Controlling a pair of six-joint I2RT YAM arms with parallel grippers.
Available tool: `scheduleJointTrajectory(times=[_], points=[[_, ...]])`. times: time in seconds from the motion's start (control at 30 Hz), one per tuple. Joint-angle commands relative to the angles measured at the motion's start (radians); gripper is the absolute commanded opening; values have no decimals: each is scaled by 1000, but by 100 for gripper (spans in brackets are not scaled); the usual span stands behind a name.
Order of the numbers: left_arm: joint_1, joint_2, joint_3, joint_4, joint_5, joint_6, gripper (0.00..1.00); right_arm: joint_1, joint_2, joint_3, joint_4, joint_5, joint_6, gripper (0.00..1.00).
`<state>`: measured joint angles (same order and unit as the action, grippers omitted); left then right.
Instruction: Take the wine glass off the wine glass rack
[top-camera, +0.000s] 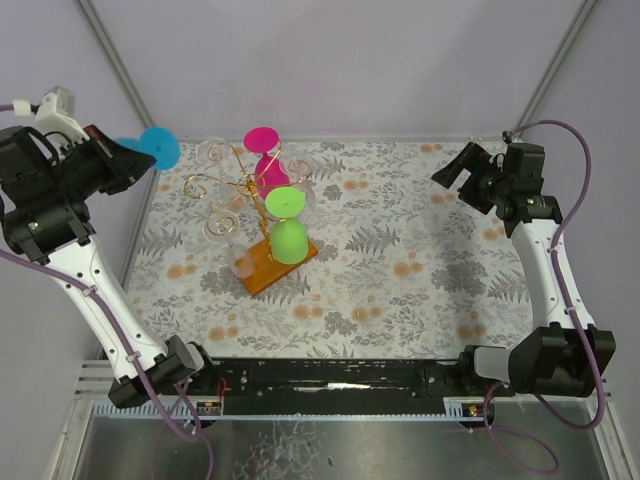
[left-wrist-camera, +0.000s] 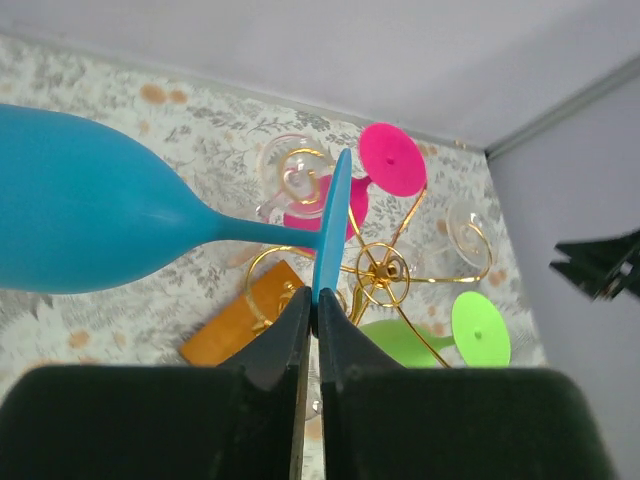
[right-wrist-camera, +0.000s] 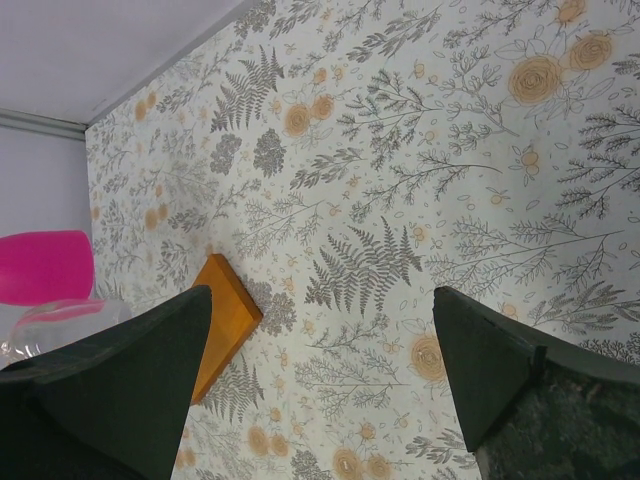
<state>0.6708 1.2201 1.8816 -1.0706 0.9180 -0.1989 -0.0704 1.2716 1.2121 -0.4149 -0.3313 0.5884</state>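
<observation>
Pinches blue wine glass (left-wrist-camera: 90, 215) by its foot's thin edge in left gripper (left-wrist-camera: 312, 300), clear of rack (left-wrist-camera: 375, 270) beyond its fingertips, with right gripper (right-wrist-camera: 320, 300) spread empty; could swivel loose under the bowl's weight.

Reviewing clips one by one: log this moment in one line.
left gripper shut on blue glass foot, glass off rack | right gripper open, empty | pink glass, green glass, clear glasses on rack

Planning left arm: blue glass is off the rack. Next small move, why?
Probably carry the blue stemmed wine glass toward the floral tablecloth right of the gold wire rack: the left fingers pinch its foot rim, and it hangs free.
</observation>
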Motion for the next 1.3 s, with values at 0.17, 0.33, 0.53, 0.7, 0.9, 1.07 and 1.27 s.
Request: scheduleJointTrajectory(times=[0.17,0.33,0.53,0.7,0.9,1.07,1.27], points=[[-375,48,155,167,-231,331,0,-3,56,158,-26,-64,-32,99],[-582,103,236,205,-406,472,0,-3,107,265,-71,-166,-41,99],[-834,149,274,281,-569,651,0,-3,108,313,-61,-295,6,99],[-1106,156,198,374,-740,849,0,-3,91,348,-57,-358,43,99],[-1378,164,74,506,-871,1018,0,-3,41,386,-66,-363,76,99],[-1519,140,-87,641,-917,1171,0,-3,-8,416,-71,-383,104,99],[-1635,111,-268,746,-948,1272,0,-4,-44,472,-96,-411,105,99]])
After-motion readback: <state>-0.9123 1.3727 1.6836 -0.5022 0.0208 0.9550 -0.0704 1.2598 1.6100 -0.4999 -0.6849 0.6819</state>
